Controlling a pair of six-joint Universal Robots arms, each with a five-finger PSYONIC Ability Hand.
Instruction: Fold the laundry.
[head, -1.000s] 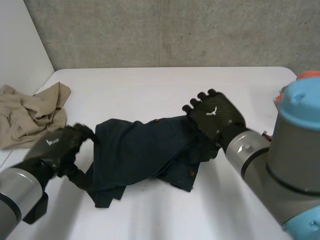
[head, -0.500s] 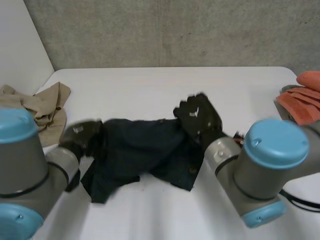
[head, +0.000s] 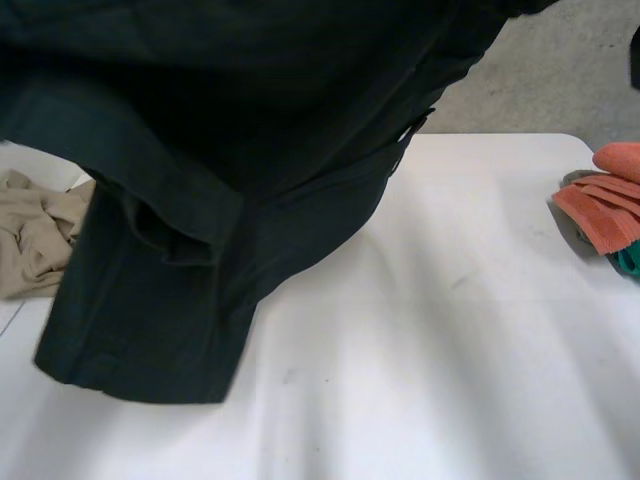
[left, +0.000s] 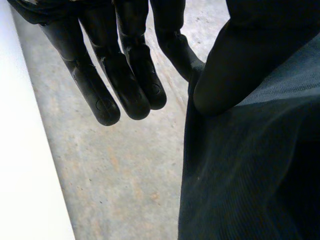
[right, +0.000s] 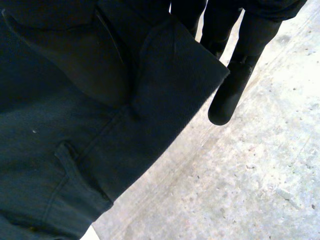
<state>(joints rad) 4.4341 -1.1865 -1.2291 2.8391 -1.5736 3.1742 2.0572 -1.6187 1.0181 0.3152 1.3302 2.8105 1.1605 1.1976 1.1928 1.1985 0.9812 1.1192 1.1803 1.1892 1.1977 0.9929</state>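
Head view showed one dark navy garment (head: 200, 150) held up off the white table (head: 450, 350). It spread across the far left of the scene, and a long hemmed part hung down at the near left. Whether that lower hem touched the table could not be told. One crumpled beige cloth (head: 35, 235) lay at the table's left edge, partly hidden behind the hanging garment. At the right edge, well apart from the garment, one folded orange cloth (head: 605, 205) rested with a bit of green cloth (head: 628, 258) just beside it on the near side. A grey concrete wall (head: 560, 80) stood beyond the table's far edge.

Left wrist view showed the left hand (left: 125, 75) gripping the garment (left: 250, 175). Its thumb (left: 225, 75) pressed down on the cloth's edge against one finger that ran in behind the fabric. The hand's other fingers stood straight and free of the cloth, with bare concrete past them.

Right wrist view showed the right hand (right: 235, 85) also clamped on the garment (right: 75, 150). The thumb lay over the fabric near the palm and the fingers passed behind a folded cuff. One fingertip poked out past that cuff. A small stitched loop showed on the cloth hanging below the hand.
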